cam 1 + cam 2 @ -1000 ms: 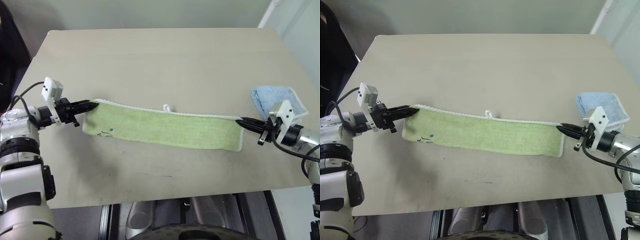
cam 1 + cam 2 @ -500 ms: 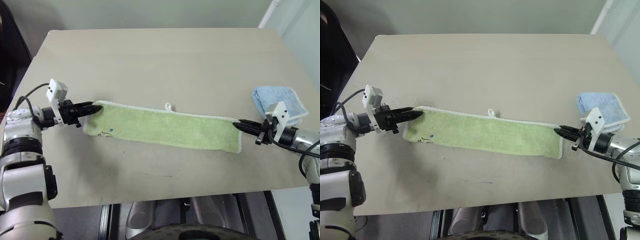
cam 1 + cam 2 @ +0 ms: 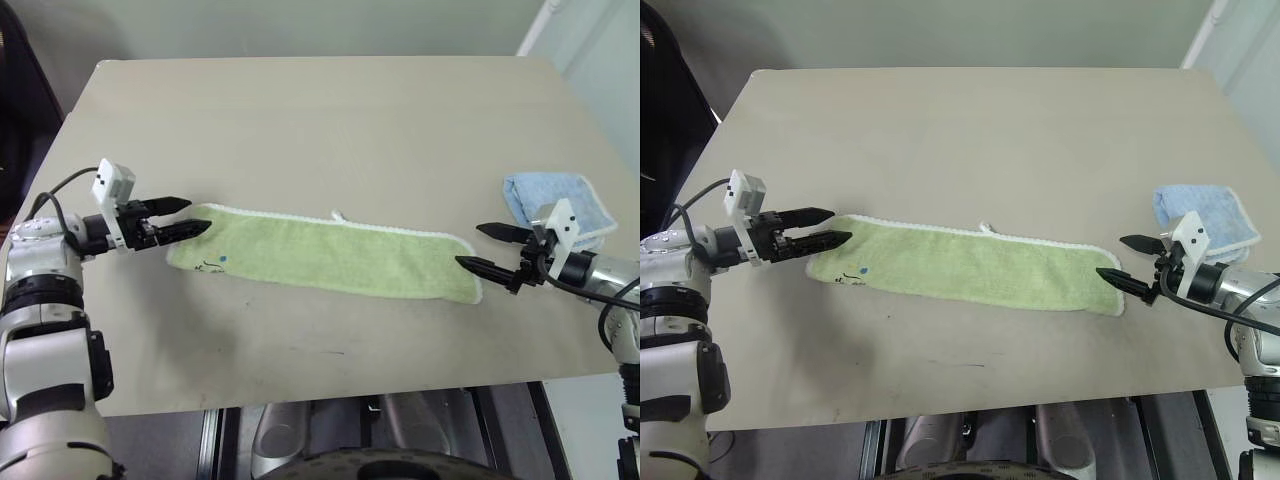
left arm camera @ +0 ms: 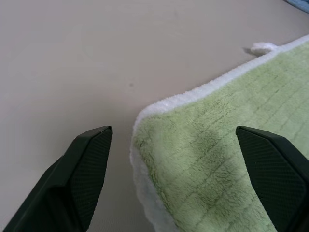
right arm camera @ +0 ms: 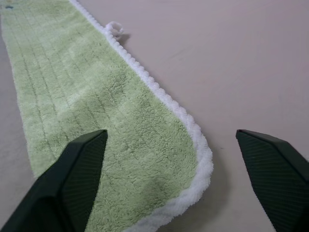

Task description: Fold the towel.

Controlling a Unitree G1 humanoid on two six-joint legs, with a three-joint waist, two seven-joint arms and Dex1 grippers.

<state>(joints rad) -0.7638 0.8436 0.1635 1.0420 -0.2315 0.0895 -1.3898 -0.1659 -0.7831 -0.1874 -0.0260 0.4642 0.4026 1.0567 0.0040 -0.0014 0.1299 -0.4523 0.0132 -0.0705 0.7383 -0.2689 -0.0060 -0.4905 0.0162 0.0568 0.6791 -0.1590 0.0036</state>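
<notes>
The towel (image 3: 320, 253) lies flat on the tan table (image 3: 320, 120) as a long, narrow light green strip with white edging. Its small white loop (image 3: 336, 214) sticks out of the far edge and a small dark mark (image 3: 215, 262) sits near the left end. My left gripper (image 3: 188, 216) stands open at the towel's left end, holding nothing, with the corner (image 4: 145, 116) between its fingers. My right gripper (image 3: 482, 248) is open at the right end (image 5: 193, 159), also holding nothing.
A smaller folded light blue towel (image 3: 556, 200) lies at the table's right edge, just behind my right gripper. The table's near edge (image 3: 330, 395) runs close below the green towel.
Both grippers have opened and let go of the towel's ends. The towel has settled flat on the table, no longer pulled taut.
</notes>
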